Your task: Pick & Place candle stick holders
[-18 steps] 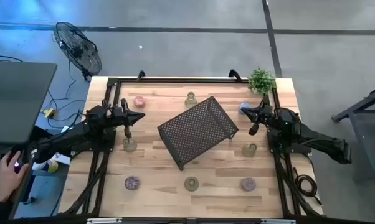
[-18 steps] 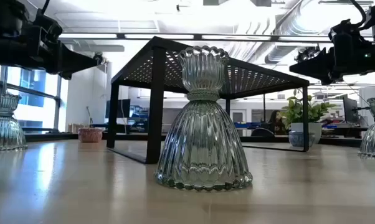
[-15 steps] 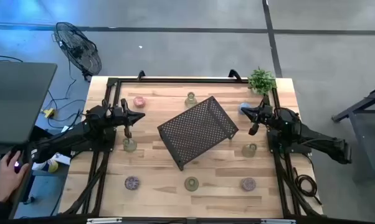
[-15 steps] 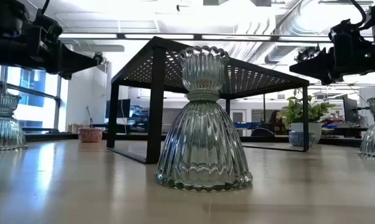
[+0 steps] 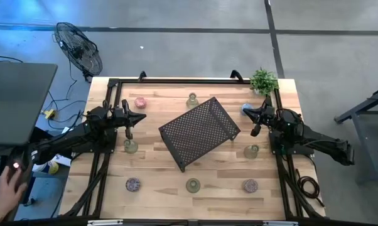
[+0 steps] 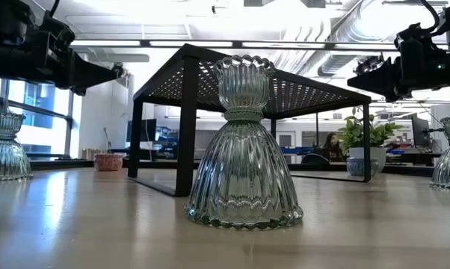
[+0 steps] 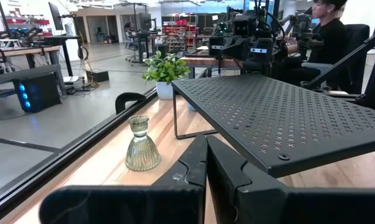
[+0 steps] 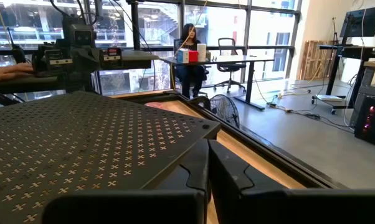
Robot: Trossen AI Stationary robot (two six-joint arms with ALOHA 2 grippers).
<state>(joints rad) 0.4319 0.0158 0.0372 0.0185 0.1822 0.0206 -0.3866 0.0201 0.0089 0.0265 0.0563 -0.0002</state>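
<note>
It was an open-plan robotics lab. The wooden bench (image 5: 176, 182) stood on a bare concrete floor (image 5: 195, 50), with a floor fan (image 5: 79, 50) beside it. Beyond were desks, office chairs (image 8: 228, 62), tall windows (image 8: 206, 25) and exposed ceiling ducts (image 6: 330, 30); a person (image 7: 324, 37) sat working by other robot rigs (image 7: 243, 40).

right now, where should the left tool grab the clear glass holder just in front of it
Probably at the narrow waist between flared base and fluted cup. That clear holder stands upright, so the left tool could come down over it from above and close across the neck, where the ribbed glass is slimmest.
</note>
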